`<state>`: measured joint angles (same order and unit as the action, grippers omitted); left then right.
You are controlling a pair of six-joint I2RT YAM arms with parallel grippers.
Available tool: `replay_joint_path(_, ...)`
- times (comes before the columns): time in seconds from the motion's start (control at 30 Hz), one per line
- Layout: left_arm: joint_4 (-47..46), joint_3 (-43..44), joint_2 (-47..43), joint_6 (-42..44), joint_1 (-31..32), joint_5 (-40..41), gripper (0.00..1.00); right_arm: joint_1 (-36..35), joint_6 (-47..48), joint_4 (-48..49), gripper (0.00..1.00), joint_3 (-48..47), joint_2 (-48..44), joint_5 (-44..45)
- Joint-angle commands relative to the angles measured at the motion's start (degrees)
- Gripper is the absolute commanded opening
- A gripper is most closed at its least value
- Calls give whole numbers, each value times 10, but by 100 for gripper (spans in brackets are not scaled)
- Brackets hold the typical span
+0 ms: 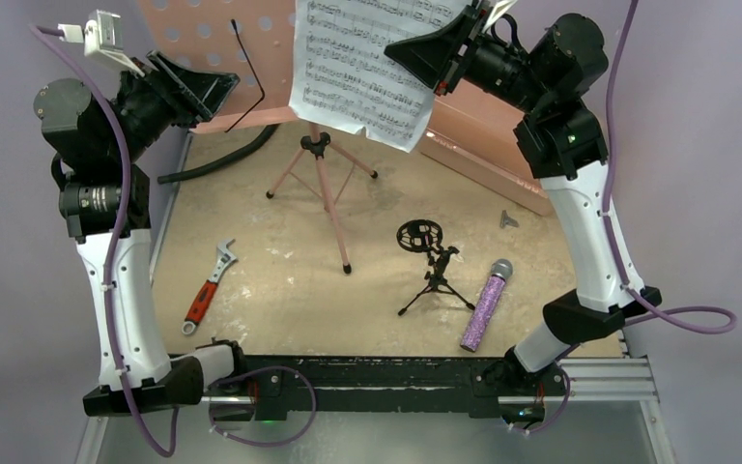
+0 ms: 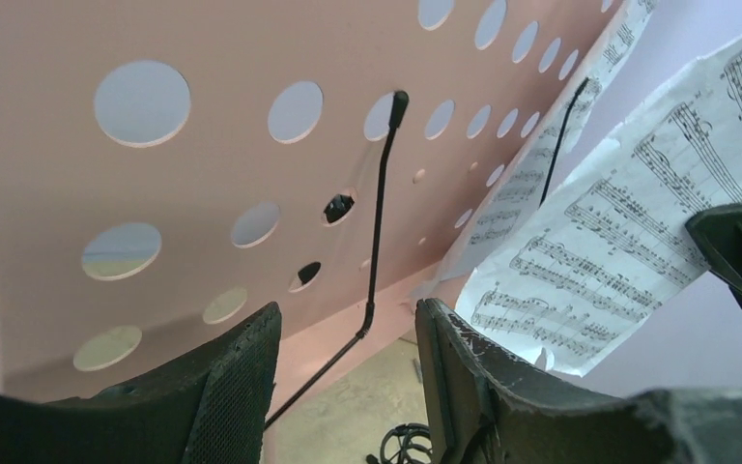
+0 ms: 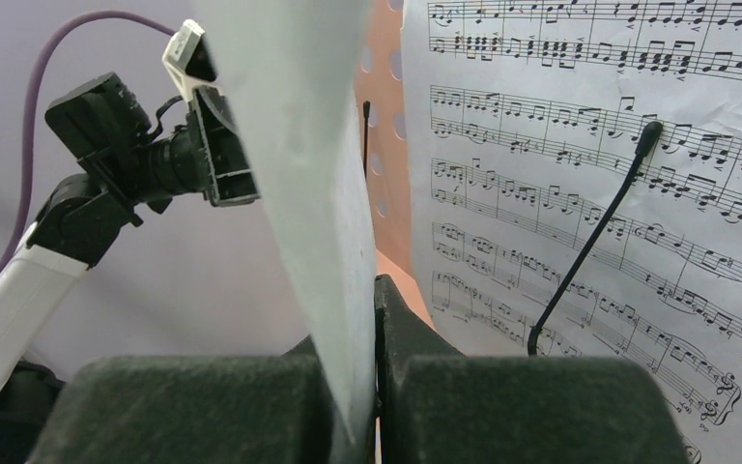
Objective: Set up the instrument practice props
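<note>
The pink perforated music stand stands on tripod legs at the back. White sheet-music pages lie on its desk; one is under a black wire holder. My right gripper is shut on the edge of a loose page, held at the desk's right side. My left gripper is open and empty at the desk's lower left edge, facing the pink desk and its wire holder. The purple glitter microphone lies on the table beside the small black tripod mic stand.
A red-handled wrench lies front left. The right part of the stand's desk, with its bottom ledge, is at the back right. A black hose runs along the back left. A small grey piece lies near the ledge.
</note>
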<state>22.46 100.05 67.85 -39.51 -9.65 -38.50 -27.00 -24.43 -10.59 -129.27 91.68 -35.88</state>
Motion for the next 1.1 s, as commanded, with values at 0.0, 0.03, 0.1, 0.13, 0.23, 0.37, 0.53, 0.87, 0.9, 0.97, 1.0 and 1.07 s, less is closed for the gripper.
replay_joint_path(0.0, 13, 57, 29, -13, 10, 7, 52, -4, 3, 16, 0, -24, 0, 2)
replay_joint_path(0.03, 17, 68, 38, -17, 15, 5, 52, -5, 3, 18, 0, -24, 0, -2)
replay_joint_path(0.1, 26, 87, 54, -22, 30, 3, 52, -6, 3, 21, 0, -23, 0, -6)
replay_joint_path(0.13, 32, 96, 62, -21, 41, 6, 52, -6, 3, 21, 0, -22, 0, -7)
replay_joint_path(0.23, 69, 127, 80, -2, 82, 37, 52, -6, 3, 24, 0, -21, 0, -6)
replay_joint_path(0.37, 97, 138, 86, 17, 110, 78, 49, -7, 3, 27, 0, -21, 0, -2)
replay_joint_path(0.53, 101, 123, 79, 31, 114, 116, 44, -8, 6, 31, 0, -25, 5, -1)
replay_joint_path(0.87, 53, 92, 77, 17, 119, 101, 31, -14, 11, 28, 0, -57, 31, 6)
replay_joint_path(0.9, 53, 91, 78, 17, 120, 102, 31, -15, 12, 28, 0, -59, 33, 6)
replay_joint_path(0.97, 49, 88, 79, 15, 120, 101, 30, -16, 13, 29, 0, -62, 38, 7)
replay_joint_path(1.0, 47, 87, 79, 15, 119, 100, 29, -17, 14, 30, 0, -63, 39, 7)
replay_joint_path(1.07, 44, 85, 79, 15, 119, 103, 27, -18, 15, 30, 0, -65, 42, 8)
